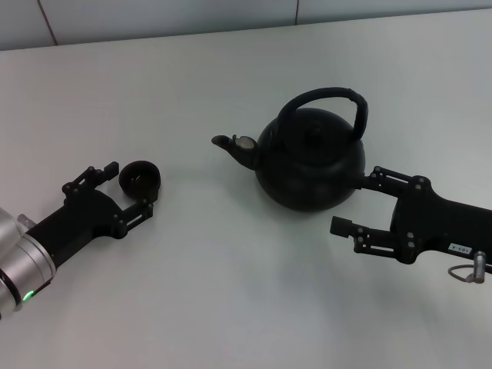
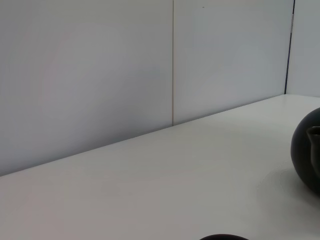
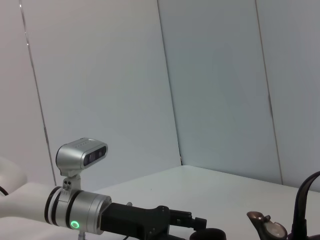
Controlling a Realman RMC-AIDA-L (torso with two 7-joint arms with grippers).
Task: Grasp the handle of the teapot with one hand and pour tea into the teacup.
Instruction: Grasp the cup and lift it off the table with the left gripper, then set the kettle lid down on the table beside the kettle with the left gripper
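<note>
Teapot [image 1: 311, 165], judged heavy and rigid, is being left ungrasped at handle [image 1: 327, 98]; teacup [image 1: 139, 177] is being bracketed by open left gripper [image 1: 129, 188], right gripper [image 1: 355, 201] open.

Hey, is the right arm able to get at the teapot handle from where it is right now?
Probably yes. The right gripper sits open and well above the table beside the teapot body; the handle arches above with nothing over it, so it must rise first.
</note>
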